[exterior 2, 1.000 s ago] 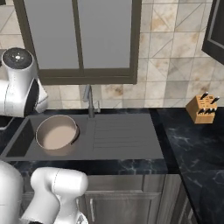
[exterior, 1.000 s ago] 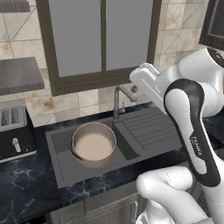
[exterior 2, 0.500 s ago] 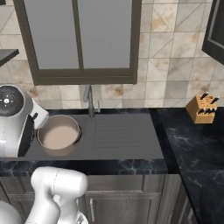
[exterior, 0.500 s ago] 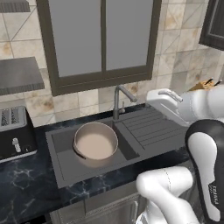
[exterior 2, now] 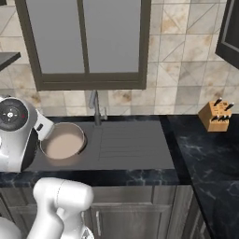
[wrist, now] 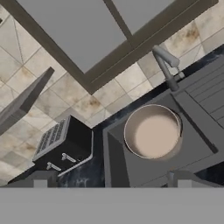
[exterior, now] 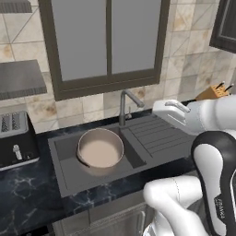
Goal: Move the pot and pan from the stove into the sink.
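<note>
The pot (exterior: 100, 150) sits upright inside the sink (exterior: 64, 170), its pale interior facing up and its rim close to the basin's back wall. In the left base view it lies just at about seven o'clock from the foot of the curved faucet (exterior: 126, 105); in the right base view the pot (exterior 2: 62, 145) is at about eight o'clock from the faucet (exterior 2: 94, 105), beside the ribbed draining board (exterior 2: 128, 140) that runs off toward three o'clock.

In the hand view the gripper (wrist: 109, 178) looks down at the basin with its two fingertips (wrist: 40, 179) low in the picture and set wide apart, spread with nothing between them. The pot (wrist: 152, 131) lies at about one o'clock from the midpoint of the fingers, well clear of both tips and not touched by either. The sink (wrist: 114, 162) wall falls between the fingertips and the pot.

A black toaster (wrist: 65, 145) stands on the dark marble counter (wrist: 83, 173) at about eleven o'clock from the gripper, just beside the basin's edge. In the right base view a wooden knife block (exterior 2: 215, 116) stands on the counter far off at three o'clock from the sink.
</note>
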Available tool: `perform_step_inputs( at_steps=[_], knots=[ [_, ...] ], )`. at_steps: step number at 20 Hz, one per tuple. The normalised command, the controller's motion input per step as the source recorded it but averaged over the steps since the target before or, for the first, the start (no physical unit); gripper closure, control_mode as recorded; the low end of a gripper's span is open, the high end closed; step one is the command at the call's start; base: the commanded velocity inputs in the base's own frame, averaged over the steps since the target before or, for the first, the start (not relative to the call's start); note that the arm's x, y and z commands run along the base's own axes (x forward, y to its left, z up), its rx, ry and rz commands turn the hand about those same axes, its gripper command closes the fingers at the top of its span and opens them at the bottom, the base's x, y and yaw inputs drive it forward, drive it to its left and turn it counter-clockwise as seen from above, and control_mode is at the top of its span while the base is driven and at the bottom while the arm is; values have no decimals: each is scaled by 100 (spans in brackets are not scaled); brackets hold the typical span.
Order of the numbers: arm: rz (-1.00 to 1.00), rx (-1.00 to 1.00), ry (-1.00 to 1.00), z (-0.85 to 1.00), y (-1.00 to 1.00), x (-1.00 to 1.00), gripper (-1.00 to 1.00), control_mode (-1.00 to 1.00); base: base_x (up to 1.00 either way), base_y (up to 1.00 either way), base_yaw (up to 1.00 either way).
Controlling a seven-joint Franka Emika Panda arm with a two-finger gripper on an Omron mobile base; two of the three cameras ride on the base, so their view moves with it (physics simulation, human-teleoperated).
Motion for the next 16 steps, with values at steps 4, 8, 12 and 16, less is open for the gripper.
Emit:
perform_step_inputs(
  at_steps=[4, 8, 12, 16],
  knots=[
    [0, 0, 0, 0, 0, 0, -100, 100, -87, -18, 4],
    [0, 0, 0, 0, 0, 0, -100, 100, -99, -29, 3],
    [0, 0, 0, 0, 0, 0, -100, 100, -63, -41, -13],
    [0, 0, 0, 0, 0, 0, -100, 100, -3, -32, -39]
  ],
)
